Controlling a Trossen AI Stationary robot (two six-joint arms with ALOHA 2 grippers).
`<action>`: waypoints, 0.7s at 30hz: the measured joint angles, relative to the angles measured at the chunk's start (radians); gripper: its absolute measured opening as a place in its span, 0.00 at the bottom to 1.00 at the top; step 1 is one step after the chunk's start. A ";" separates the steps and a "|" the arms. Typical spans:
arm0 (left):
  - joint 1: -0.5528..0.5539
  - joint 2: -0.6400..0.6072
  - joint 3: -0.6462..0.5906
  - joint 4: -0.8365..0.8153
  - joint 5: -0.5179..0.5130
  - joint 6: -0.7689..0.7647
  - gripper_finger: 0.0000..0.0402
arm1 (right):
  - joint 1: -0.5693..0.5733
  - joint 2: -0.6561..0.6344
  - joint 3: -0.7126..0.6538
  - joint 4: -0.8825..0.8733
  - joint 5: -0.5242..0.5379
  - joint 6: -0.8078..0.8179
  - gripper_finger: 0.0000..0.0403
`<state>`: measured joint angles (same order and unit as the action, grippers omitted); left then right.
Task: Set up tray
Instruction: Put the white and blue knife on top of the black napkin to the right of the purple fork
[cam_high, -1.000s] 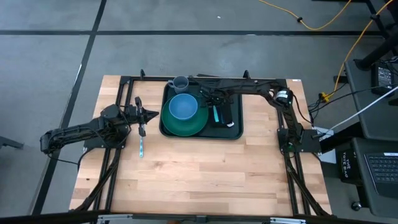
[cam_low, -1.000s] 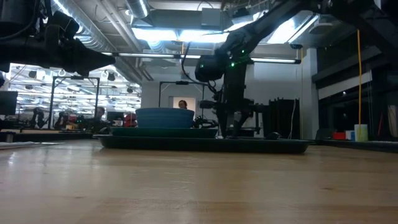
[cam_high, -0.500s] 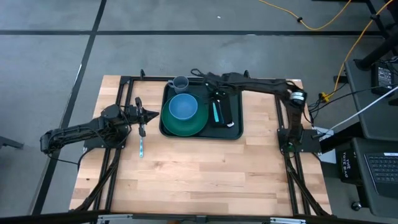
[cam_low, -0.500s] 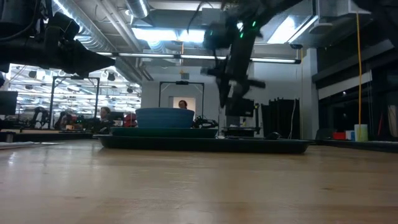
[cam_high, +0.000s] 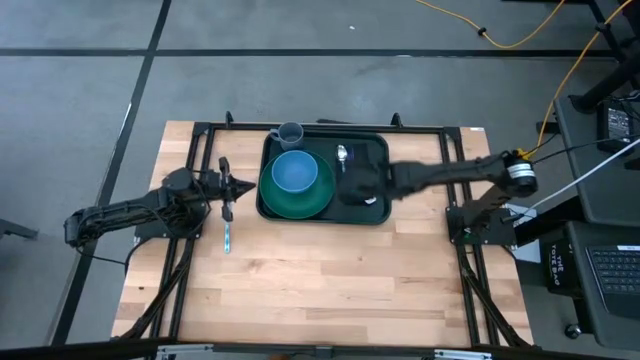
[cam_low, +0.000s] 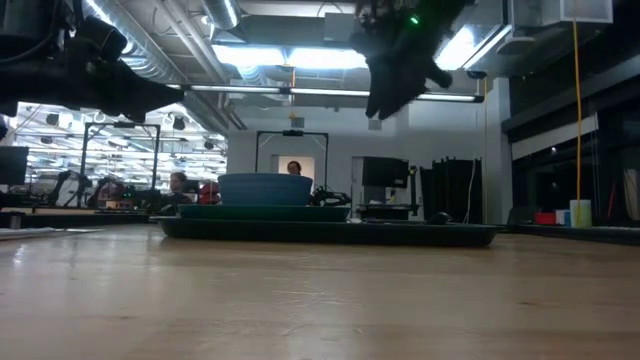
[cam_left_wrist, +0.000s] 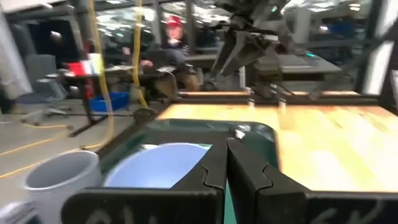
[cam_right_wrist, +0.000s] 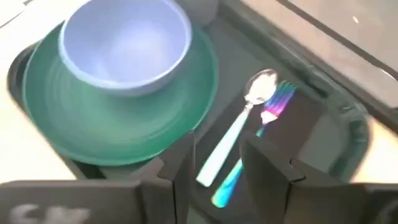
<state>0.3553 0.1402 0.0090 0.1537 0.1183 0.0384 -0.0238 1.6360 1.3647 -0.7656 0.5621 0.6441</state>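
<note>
Centrally at the far side of the light wooden table (cam_high: 330, 270) sits the large dark green rectangular plastic tray (cam_high: 378, 146) with rounded corners and a raised rim. On its left half rests a round green plate (cam_high: 300, 200), and a pale blue bowl (cam_high: 294, 172) stands on that plate. A small grey mug (cam_high: 290, 133) stands at the tray's far left corner. On the tray's right half lies a flat black napkin (cam_right_wrist: 305, 118), bearing a white-handled spoon (cam_right_wrist: 239, 130) and an iridescent fork (cam_right_wrist: 261, 134) side by side, touching or nearly so.

The right gripper (cam_high: 362, 183) hovers above the napkin side of the tray, raised well clear of it in the low view; its dark fingers (cam_right_wrist: 180, 158) stand partly spread with nothing between them. The left gripper (cam_high: 232, 185) waits just left of the tray, above the table, its fingers (cam_left_wrist: 214, 168) pressed together and empty. Beneath it on the wood lies a slim iridescent utensil (cam_high: 227, 238); which kind cannot be told.
</note>
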 joint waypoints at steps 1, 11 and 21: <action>0.000 0.002 0.000 -0.009 0.029 0.000 0.00 | 0.022 -0.017 -0.056 0.060 0.015 0.000 0.33; -0.007 0.083 0.112 -0.176 0.061 -0.103 0.01 | 0.181 -0.080 -0.428 0.636 0.079 -0.081 0.33; -0.107 0.359 0.358 -0.470 -0.156 -0.188 0.01 | 0.201 -0.073 -0.580 0.961 0.126 -0.121 0.33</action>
<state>0.2484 0.4990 0.3665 -0.3167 -0.0379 -0.1499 0.1776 1.5635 0.7849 0.1950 0.6876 0.5234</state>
